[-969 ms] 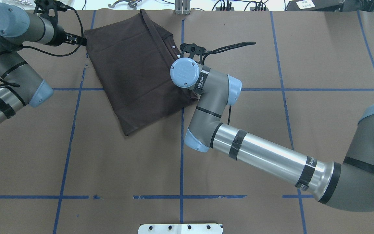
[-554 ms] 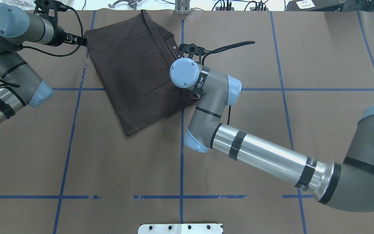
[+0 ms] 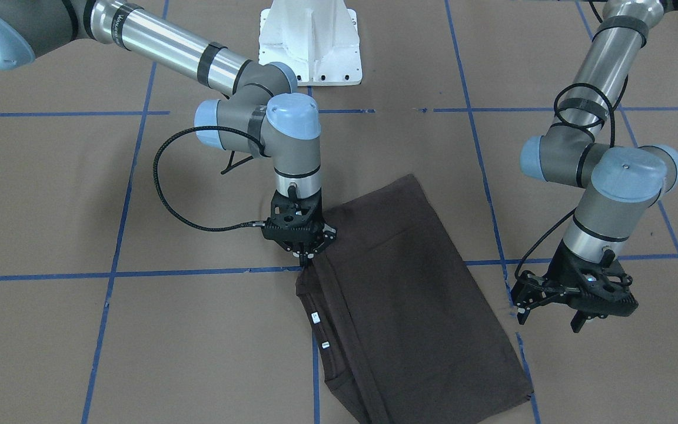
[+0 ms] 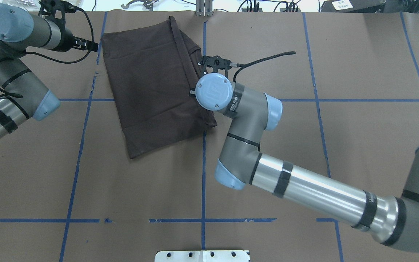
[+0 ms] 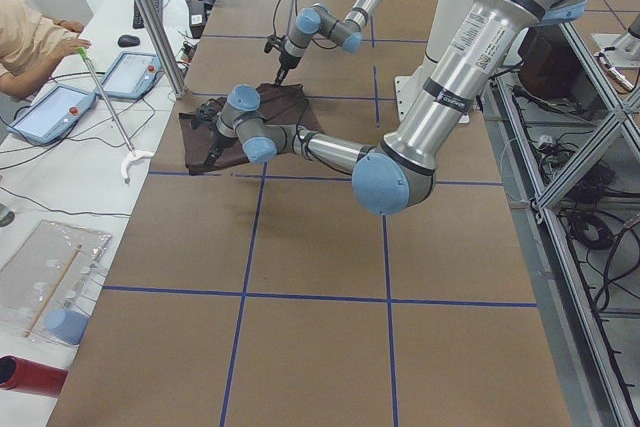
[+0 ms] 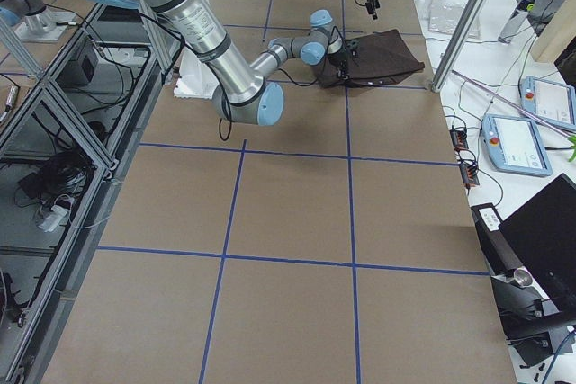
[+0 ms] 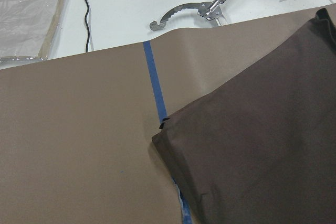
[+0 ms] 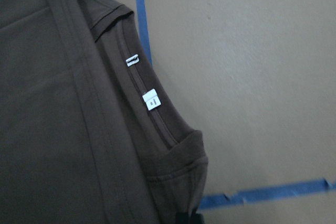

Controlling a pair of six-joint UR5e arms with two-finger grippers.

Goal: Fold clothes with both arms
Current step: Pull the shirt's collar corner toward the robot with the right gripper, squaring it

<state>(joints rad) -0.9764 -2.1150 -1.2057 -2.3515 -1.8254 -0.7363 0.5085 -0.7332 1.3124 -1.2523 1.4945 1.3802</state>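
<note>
- Front-facing view: my right gripper [image 3: 302, 259] pointed straight down at the T-shirt [image 3: 409, 306], on its long edge beside the collar [image 3: 319, 330]. It was closed tight on a pinch of cloth that rose to a small peak at the tips. Two white tags [image 3: 316, 318] lay along the neck just past that spot. My left gripper [image 3: 549, 318] hung spread wide and held nothing, just off the shirt's opposite long edge and apart from it. Wide brown bench [image 3: 109, 194] lay between the shirt and the white pedestal [image 3: 309, 41].
- Overhead view: the folded shirt lay as a slanted rectangle in the far half, its far corner almost at the bench's far edge. My left arm [image 4: 9, 83] stayed bent at the far left, its gripper aimed sideways at the shirt's far left corner across a slim gap. My right arm [image 4: 304, 189] stretched in long from the right, and its wrist bent over the shirt's right edge and hid the gripper.
- Left side view: the shirt sat near the operators' edge, with open bench toward me.
- Left wrist view: a shirt corner overlapped a blue tape line [image 7: 155, 87]. The bench's edge ran just beyond, and a metal grabber tool [image 7: 210, 6] lay past it.
- Right wrist view: the collar and tags ran diagonally, with bare bench to the right of the shirt's edge.
</note>
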